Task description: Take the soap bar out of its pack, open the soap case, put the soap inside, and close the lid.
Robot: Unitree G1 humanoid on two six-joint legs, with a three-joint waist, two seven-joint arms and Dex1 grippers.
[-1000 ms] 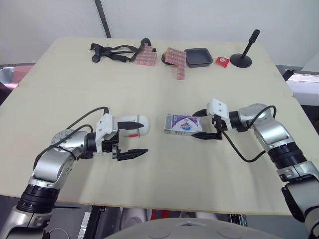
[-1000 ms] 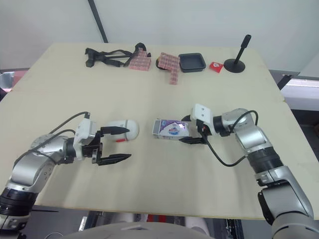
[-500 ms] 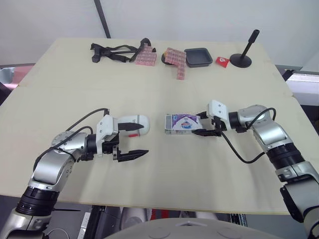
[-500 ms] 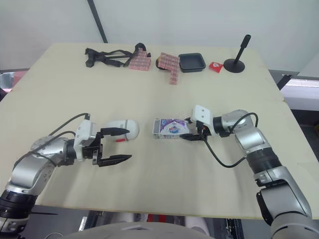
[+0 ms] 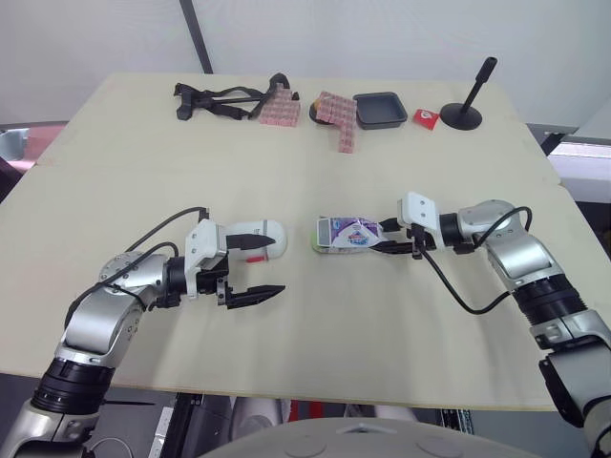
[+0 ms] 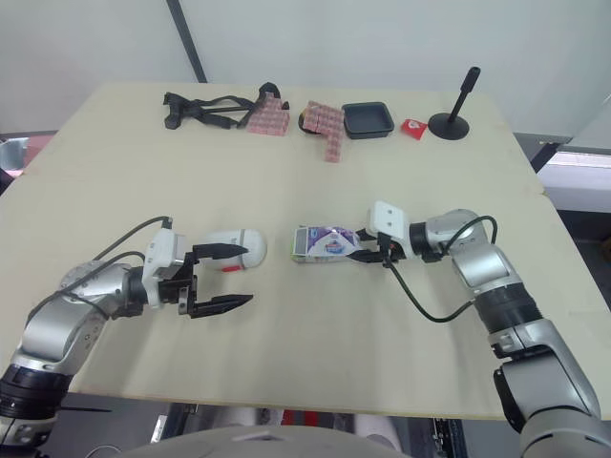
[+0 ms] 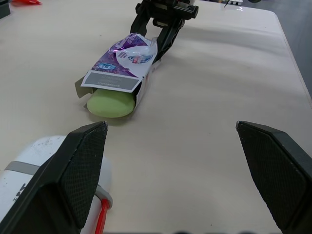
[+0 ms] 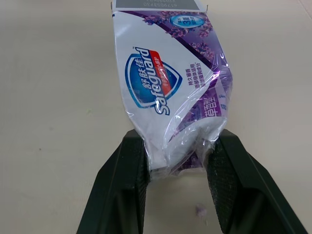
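While our right gripper (image 8: 178, 139) pinches the closed end of the soap pack (image 5: 348, 235) on the table (image 5: 305, 172), green soap bar (image 7: 109, 103) peeking from its open end, we hold our left gripper (image 5: 270, 264) spread wide, white soap case (image 6: 246, 244) beside one finger.

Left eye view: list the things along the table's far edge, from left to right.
Black strap bundle → pink block stack → pink block strip → black tray → red packet → black stand.

The pale table (image 5: 315, 181) carries a soap pack (image 5: 348, 235) and a white soap case (image 5: 260, 239) mid-surface. Black straps (image 5: 215, 98), pink blocks (image 5: 339, 119), a black tray (image 5: 380, 109), a red packet (image 5: 427, 118) and a black stand (image 5: 468, 100) line its far edge.
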